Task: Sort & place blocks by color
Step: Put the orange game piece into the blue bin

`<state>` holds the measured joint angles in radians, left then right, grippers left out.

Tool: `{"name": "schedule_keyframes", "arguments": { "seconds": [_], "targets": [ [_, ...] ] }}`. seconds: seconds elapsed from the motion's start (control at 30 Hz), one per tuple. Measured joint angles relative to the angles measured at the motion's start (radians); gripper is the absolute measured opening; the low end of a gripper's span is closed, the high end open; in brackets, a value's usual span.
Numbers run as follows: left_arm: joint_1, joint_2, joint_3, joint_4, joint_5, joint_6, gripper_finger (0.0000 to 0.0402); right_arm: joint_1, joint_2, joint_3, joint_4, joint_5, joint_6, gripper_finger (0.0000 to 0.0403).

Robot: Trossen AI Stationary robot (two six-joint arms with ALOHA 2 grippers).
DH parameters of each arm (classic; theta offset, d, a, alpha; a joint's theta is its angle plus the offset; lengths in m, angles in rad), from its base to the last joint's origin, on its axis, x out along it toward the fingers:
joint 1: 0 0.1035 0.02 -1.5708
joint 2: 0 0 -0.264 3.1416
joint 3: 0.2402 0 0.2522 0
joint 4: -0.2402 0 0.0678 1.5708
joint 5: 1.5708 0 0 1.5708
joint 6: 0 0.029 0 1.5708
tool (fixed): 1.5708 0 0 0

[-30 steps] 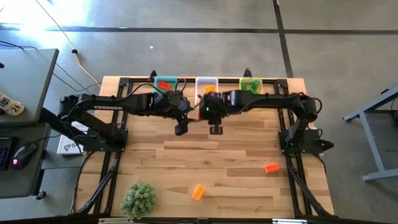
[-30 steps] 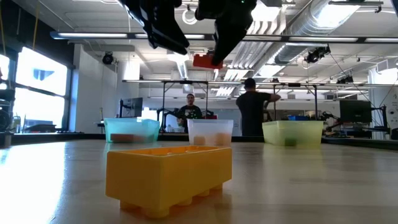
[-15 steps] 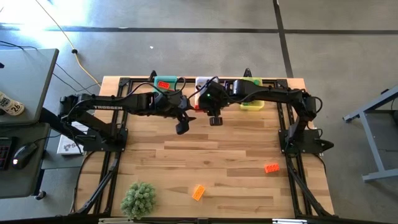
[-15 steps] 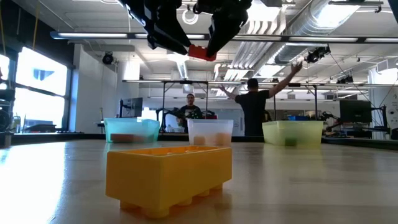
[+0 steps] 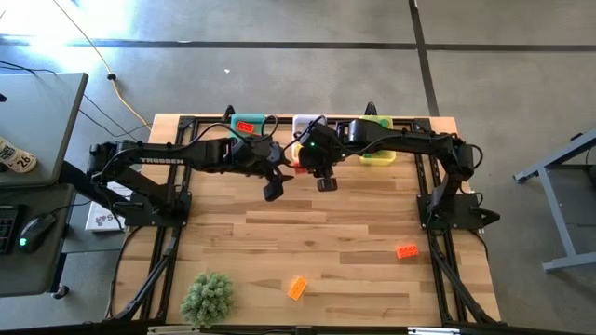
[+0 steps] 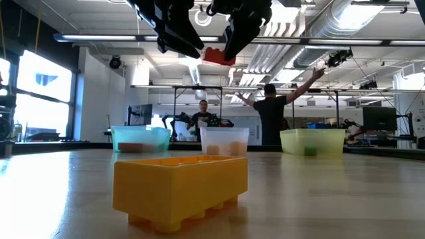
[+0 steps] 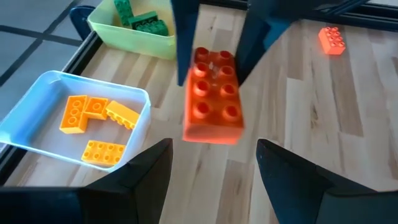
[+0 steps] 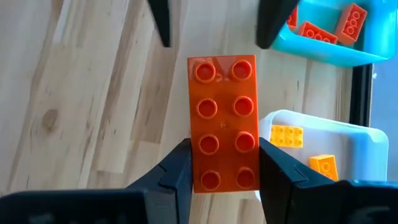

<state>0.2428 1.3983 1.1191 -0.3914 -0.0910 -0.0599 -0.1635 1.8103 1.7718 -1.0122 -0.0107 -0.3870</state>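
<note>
My right gripper is shut on a red-orange two-by-four block, high above the table and in front of the bins; it also shows in the high view and the low view. My left gripper is open and empty. Its fingers stand just beyond the block's far end, apart from it. A teal bin holds red blocks, a white bin holds yellow and orange blocks, and a green bin holds green ones. My right gripper pinches the block's two long sides between its two fingers, at one end of the block. The fingers come from above, slanting down. The block is lifted clear, tilted, and sticks out past the fingertips toward my left gripper.
A red-orange block lies near the table's right side. An orange-yellow block lies near the front edge and fills the low view's foreground. A green plant stands at the front left. People stand in the room behind.
My right gripper has carried the red-orange block toward the far edge and has turned somewhat. The block stays lifted clear.
</note>
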Motion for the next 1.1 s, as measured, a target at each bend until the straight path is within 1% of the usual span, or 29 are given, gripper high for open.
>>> {"name": "schedule_keyframes", "arguments": {
  "seconds": [0.17, 0.27, 0.43, 0.53, 0.7, 0.8, 1.03, 1.1],
  "targets": [
    [0.000, 0.000, 0.000, 0.001, -0.007, 0.000, 0.0223, 0.000, 0.000, 0.000, 0.020, -0.020, -0.044, 0.0111],
    [0.000, 0.000, 0.000, 0.001, 0.024, 0.003, 0.0223, -0.001, 0.000, 0.000, 0.050, -0.020, -0.060, 0.0111],
    [0.000, 0.000, 0.000, 0.001, 0.023, 0.001, 0.0223, -0.001, 0.000, 0.000, 0.078, -0.030, -0.066, 0.0111],
    [0.000, 0.000, 0.000, 0.001, -0.001, 0.003, 0.0223, -0.001, 0.000, 0.000, 0.094, -0.052, -0.067, 0.0111],
    [-0.001, 0.000, 0.000, 0.006, -0.057, 0.012, 0.0220, -0.001, 0.000, 0.000, 0.110, -0.053, -0.056, 0.0111],
    [0.000, 0.000, 0.000, 0.006, -0.060, 0.034, 0.0204, -0.001, 0.000, 0.000, 0.112, -0.044, -0.036, 0.0111],
    [-0.002, 0.000, -0.002, 0.044, -0.059, 0.104, 0.0127, -0.002, 0.000, 0.000, 0.114, -0.045, -0.010, 0.0111],
    [-0.002, 0.000, -0.002, 0.049, -0.059, 0.126, 0.0115, -0.004, 0.000, 0.000, 0.114, -0.044, -0.007, 0.0111]
  ]
}}
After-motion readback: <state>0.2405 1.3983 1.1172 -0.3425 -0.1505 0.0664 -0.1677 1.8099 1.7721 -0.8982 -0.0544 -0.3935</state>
